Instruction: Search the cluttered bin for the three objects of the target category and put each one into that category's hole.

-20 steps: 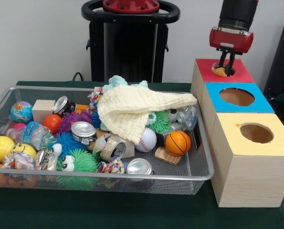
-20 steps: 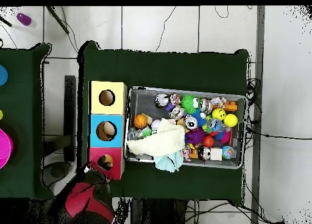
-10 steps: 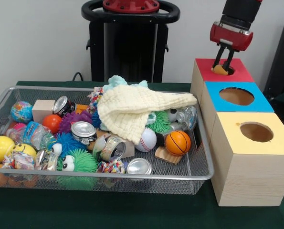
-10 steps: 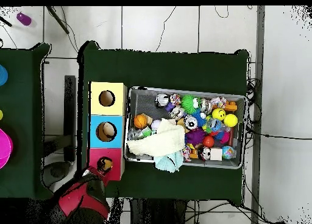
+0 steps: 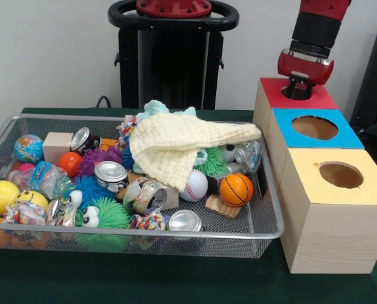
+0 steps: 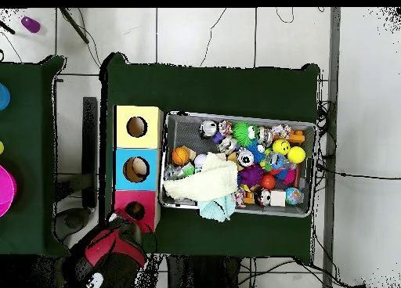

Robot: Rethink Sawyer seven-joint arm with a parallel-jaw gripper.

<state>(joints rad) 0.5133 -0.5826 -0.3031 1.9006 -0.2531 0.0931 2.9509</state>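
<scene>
The gripper (image 5: 298,88) is hovering directly over the red box (image 5: 321,97) hole; its fingers are hiding against the dark opening, so aperture and contents cannot be determined.

Red-topped box (image 5: 296,94) hole dark beside crowded bin (image 5: 264,190).

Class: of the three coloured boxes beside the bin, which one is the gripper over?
The red box, the end one of the row, farthest from the yellow box. The gripper sits at its hole; the blue box lies between.

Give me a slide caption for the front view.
End effector poised at the red box hole, beside a wire basket crowded with balls, cans and a cream cloth.
</scene>
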